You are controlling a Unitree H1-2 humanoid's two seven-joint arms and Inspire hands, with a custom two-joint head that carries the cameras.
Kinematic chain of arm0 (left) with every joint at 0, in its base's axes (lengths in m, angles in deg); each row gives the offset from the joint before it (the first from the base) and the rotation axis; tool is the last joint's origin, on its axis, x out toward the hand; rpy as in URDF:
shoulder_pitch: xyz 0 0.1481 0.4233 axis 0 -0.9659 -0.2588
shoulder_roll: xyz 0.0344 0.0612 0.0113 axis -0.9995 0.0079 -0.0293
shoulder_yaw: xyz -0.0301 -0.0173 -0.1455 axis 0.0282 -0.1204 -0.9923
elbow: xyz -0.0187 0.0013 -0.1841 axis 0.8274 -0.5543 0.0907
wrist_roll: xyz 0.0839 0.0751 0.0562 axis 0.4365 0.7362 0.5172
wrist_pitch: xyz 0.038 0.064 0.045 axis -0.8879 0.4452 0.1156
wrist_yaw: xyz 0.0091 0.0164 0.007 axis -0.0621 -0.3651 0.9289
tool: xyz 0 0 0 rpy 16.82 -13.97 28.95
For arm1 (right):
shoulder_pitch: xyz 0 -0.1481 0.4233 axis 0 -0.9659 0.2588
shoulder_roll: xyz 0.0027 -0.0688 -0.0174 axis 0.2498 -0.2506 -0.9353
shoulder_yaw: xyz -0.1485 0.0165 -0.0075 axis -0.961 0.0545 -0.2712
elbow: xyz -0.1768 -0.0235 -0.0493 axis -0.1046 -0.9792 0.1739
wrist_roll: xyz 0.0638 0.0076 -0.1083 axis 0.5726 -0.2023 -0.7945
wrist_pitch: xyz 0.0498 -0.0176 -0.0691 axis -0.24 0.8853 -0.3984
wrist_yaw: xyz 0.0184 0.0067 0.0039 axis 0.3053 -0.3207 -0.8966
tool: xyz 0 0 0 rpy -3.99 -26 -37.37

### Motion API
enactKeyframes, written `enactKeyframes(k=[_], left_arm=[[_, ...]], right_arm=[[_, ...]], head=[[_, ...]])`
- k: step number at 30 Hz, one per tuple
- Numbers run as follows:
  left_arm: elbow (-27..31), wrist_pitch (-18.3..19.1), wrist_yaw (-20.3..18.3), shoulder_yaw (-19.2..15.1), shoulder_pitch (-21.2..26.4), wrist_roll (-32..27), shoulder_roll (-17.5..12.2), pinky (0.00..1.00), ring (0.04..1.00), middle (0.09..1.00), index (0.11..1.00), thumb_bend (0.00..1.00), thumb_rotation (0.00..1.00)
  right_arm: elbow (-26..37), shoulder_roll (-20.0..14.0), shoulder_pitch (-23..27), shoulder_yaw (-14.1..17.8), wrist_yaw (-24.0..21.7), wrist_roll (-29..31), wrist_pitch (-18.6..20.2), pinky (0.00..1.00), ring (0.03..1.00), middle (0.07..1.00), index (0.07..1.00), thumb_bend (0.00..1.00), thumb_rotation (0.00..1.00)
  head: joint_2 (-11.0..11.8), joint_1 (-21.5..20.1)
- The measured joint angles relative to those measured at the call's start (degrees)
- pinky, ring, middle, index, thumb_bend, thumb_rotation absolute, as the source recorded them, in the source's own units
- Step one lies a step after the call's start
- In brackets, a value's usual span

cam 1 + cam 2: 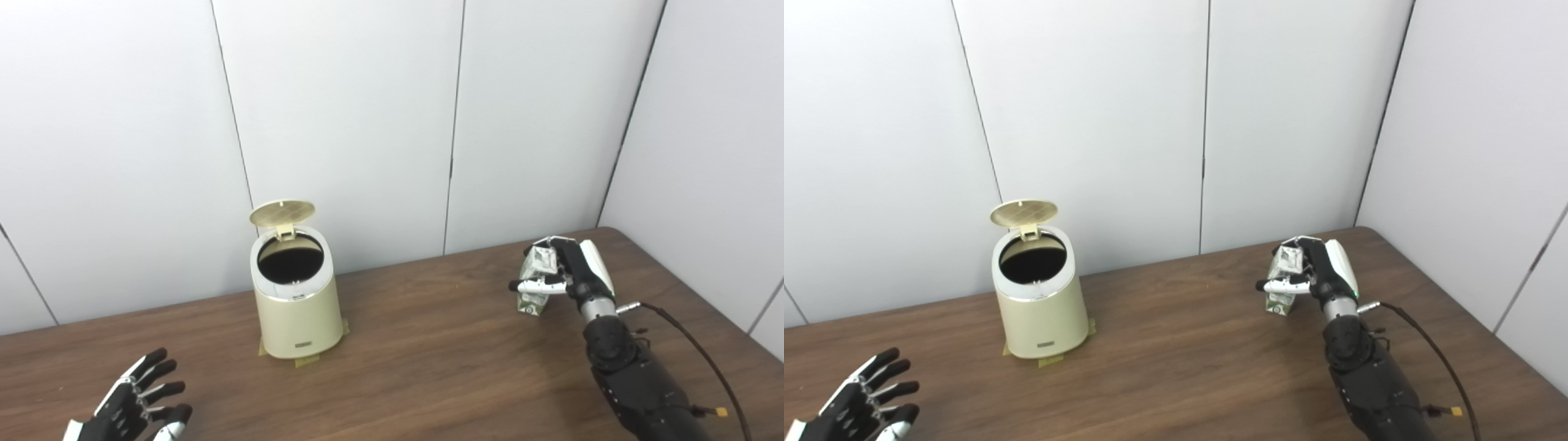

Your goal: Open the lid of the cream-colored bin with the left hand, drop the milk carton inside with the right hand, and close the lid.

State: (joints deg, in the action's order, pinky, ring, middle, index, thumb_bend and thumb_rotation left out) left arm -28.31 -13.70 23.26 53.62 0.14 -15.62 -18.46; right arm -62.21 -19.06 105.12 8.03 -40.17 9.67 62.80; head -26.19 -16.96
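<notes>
The cream-colored bin [298, 306] stands on the brown table, left of the middle, taped down at its base. Its round lid [282, 213] stands open and upright at the back, showing the dark inside. My right hand [566, 274] is shut on the green and white milk carton [535, 282], holding it at the right side of the table, well to the right of the bin. The carton's bottom is at or just above the tabletop. My left hand [138, 401] is open and empty, low at the front left, apart from the bin.
The wooden table [429, 355] runs up to white wall panels at the back and right. A dark cable [692, 343] trails from my right wrist across the table's right side.
</notes>
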Motion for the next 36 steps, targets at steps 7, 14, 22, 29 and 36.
enactKeyframes(k=[7, 14, 22, 29, 36], left_arm=[[0.00, 0.25, -0.01, 0.13, 0.00, -0.12, 0.05, 0.60, 0.738, 0.851, 0.877, 0.48, 0.13], [0.00, 0.25, 0.14, 0.75, 0.00, 0.35, 0.12, 0.59, 0.731, 0.844, 0.873, 0.48, 0.12], [-0.68, 0.24, 0.81, 1.84, 0.13, 2.11, 2.51, 0.56, 0.729, 0.826, 0.860, 0.54, 0.17], [-3.79, -1.97, 1.07, 2.48, 0.71, 2.59, 4.15, 0.57, 0.739, 0.831, 0.863, 0.56, 0.20], [-4.27, -2.43, 2.63, 2.54, 0.91, 3.14, 5.76, 0.58, 0.741, 0.831, 0.862, 0.57, 0.22]], right_arm=[[-0.80, -0.03, -0.06, -0.26, 1.32, -0.97, -2.82, 0.30, 0.352, 0.424, 0.526, 0.52, 0.00], [7.72, 0.71, -0.93, -0.02, 1.03, -1.16, -2.14, 0.31, 0.361, 0.430, 0.528, 0.52, 0.00], [24.06, 6.48, -0.46, -0.18, -1.07, -1.22, 7.42, 0.32, 0.382, 0.453, 0.518, 0.52, 0.00], [28.85, 13.02, 1.77, -0.65, -1.60, -1.10, 11.95, 0.32, 0.389, 0.505, 0.526, 0.51, 0.00], [32.29, 17.54, 3.53, -1.80, -1.98, -1.55, 14.60, 0.34, 0.393, 0.496, 0.534, 0.51, 0.00]], head=[[0.18, -0.18], [0.53, 2.37], [1.23, 7.82], [1.85, 9.93], [2.02, 11.69]])
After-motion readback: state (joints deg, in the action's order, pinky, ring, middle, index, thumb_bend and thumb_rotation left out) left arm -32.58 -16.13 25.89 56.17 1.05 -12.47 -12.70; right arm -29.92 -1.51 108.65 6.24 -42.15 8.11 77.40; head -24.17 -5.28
